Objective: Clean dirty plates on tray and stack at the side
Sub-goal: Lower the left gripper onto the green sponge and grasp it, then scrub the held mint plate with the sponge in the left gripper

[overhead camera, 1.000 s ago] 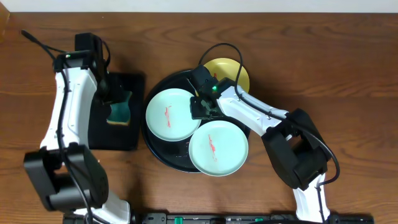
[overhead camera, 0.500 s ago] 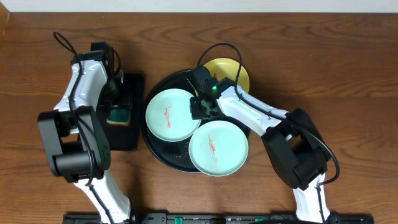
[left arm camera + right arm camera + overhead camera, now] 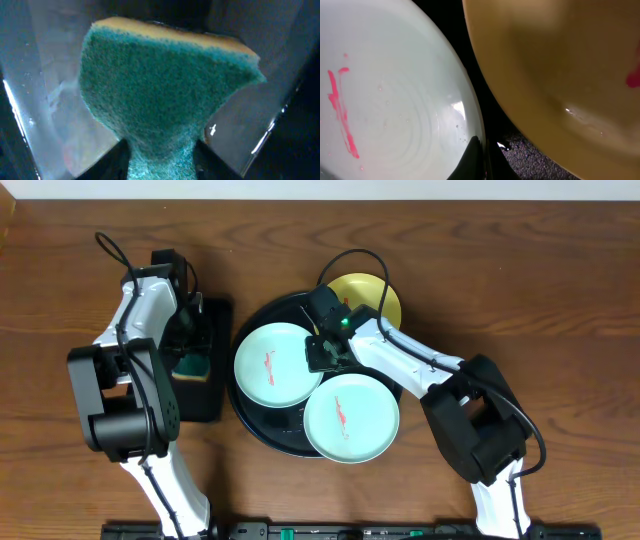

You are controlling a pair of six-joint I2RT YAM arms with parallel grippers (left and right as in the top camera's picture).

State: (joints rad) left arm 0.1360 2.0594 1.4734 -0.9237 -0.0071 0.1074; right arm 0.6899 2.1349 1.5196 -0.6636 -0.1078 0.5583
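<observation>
Left of the tray (image 3: 262, 430), the left claw (image 3: 187, 340) pinched the green sponge (image 3: 165, 85). Two red-smeared mint plates (image 3: 272, 366) lay on the tray, the yellow plate (image 3: 385, 295) at its far rim; the right claw (image 3: 476, 160) sat fully closed between them

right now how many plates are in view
3: one mint plate on the tray's left, a second mint plate front right, a yellow plate at the back, partly under the right arm.
</observation>
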